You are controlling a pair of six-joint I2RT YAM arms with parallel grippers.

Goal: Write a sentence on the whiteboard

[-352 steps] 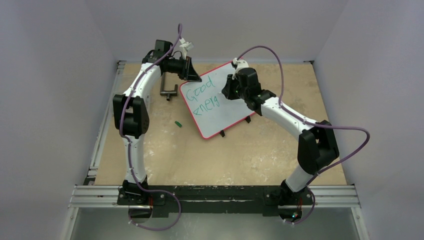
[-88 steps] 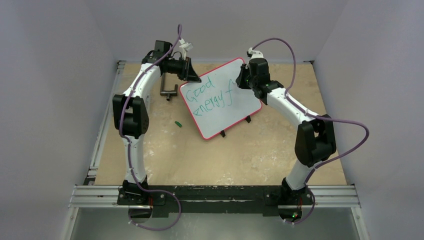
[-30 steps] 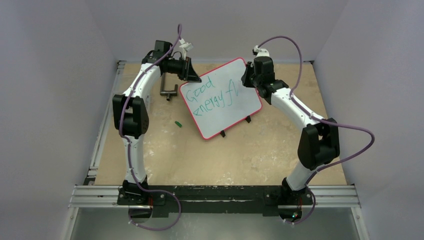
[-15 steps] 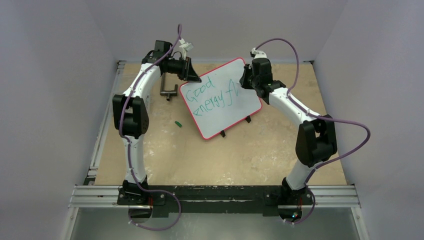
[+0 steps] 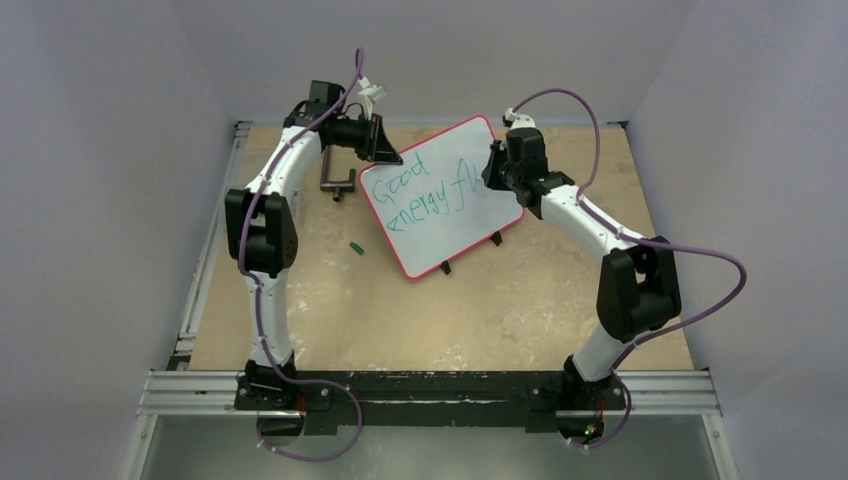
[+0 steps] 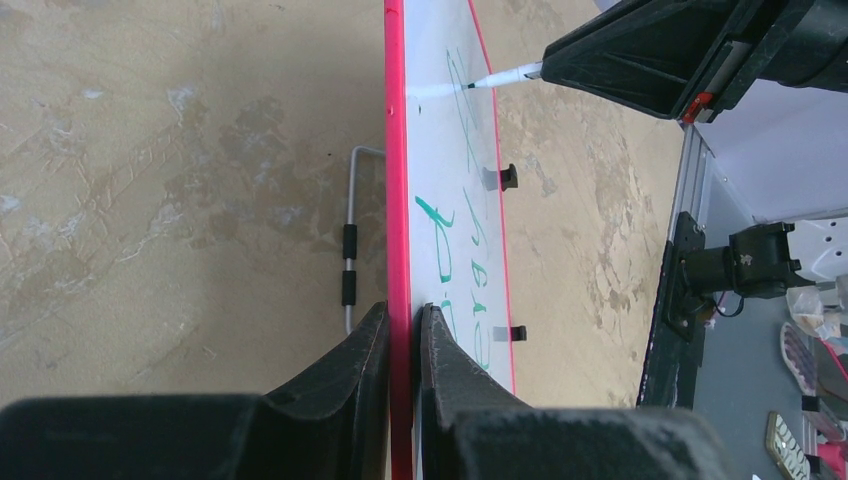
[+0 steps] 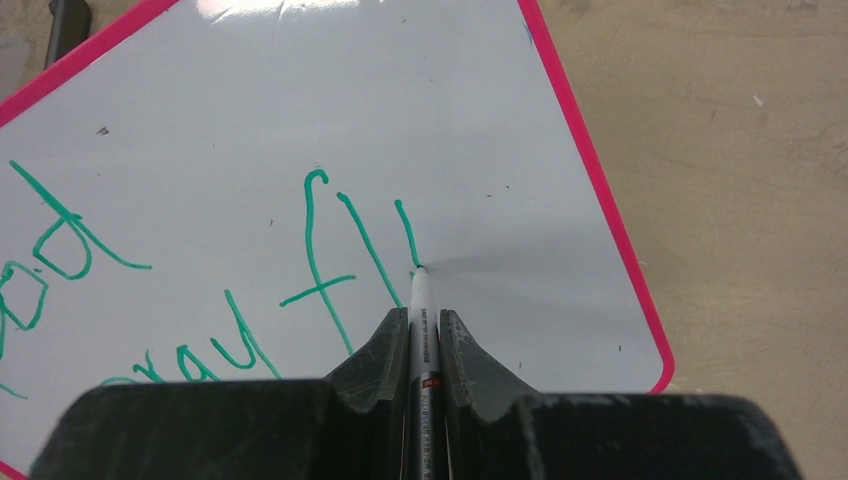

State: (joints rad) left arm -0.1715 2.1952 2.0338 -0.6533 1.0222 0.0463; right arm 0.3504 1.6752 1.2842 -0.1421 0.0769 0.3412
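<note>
The red-framed whiteboard (image 5: 445, 235) stands tilted at the back of the table. My left gripper (image 5: 387, 152) (image 6: 403, 312) is shut on the frame of the whiteboard (image 6: 396, 150) at its far left edge. The green sentence (image 5: 420, 192) reads "Good energy fl" plus one short stroke. My right gripper (image 5: 491, 168) (image 7: 421, 318) is shut on a white marker (image 7: 418, 300). The marker tip touches the board at the lower end of that stroke, right of the "fl" (image 7: 330, 255). The marker (image 6: 505, 75) also shows in the left wrist view.
A small green cap (image 5: 354, 246) lies on the table left of the board. A metal stand (image 5: 338, 182) (image 6: 349, 250) sits behind the board's left edge. Two black clip feet (image 5: 446, 267) (image 5: 496, 238) hold the lower edge. Rails border the table.
The right gripper has written "y", "f" and "l" after "energ" and shifted right. In the last second it drew a short stroke after the "l". The left arm stayed still.
</note>
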